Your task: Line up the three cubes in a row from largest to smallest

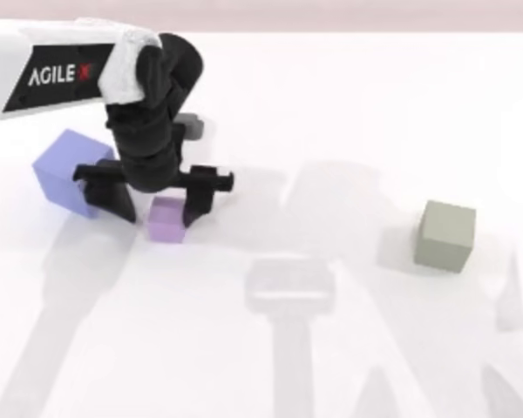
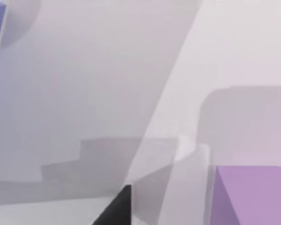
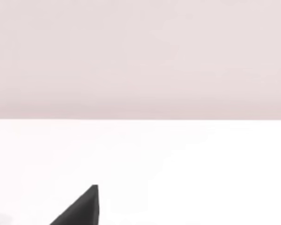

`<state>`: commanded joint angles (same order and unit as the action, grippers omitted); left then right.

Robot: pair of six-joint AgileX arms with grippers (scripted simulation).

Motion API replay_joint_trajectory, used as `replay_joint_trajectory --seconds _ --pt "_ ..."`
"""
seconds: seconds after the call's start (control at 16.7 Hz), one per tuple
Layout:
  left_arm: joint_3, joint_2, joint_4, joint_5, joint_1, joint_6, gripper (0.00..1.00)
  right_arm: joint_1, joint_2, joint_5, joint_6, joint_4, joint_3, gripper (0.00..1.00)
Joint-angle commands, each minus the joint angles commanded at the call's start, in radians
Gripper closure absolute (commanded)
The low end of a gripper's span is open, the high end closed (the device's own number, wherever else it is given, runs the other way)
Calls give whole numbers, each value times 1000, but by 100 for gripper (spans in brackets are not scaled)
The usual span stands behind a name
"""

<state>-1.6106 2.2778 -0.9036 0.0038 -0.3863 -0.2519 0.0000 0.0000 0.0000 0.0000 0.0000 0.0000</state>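
Note:
The lilac purple cube (image 1: 167, 219), the smallest, lies left of the table's centre. My left gripper (image 1: 160, 215) is over it, open, with one dark finger on each side; the finger on the right is close against the cube. In the left wrist view the lilac cube (image 2: 253, 197) fills a corner beside one fingertip (image 2: 119, 208). The largest cube, periwinkle blue (image 1: 70, 170), stands just left of the gripper, partly behind the arm. The grey-green cube (image 1: 446, 235) stands alone at the right. My right arm is out of the top view; its wrist view shows one fingertip (image 3: 86, 208) far off centre.
A small grey part (image 1: 190, 126) shows behind the left arm. Soft shadows of both arms fall over the white table (image 1: 331, 131). The far table edge (image 3: 140, 119) crosses the right wrist view.

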Motion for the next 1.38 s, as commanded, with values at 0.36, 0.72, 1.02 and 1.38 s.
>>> replay_joint_trajectory --seconds 0.36,0.72,1.02,1.38 --pt "0 0 0 0 0 0 100 0 0 0 0 0 0 0" --pt "0 0 0 0 0 0 100 0 0 0 0 0 0 0" --pt "-65 -55 -85 -10 6 6 100 0 0 0 0 0 0 0" --pt "-176 -109 -252 -9 21 4 100 0 0 0 0 0 0 0"
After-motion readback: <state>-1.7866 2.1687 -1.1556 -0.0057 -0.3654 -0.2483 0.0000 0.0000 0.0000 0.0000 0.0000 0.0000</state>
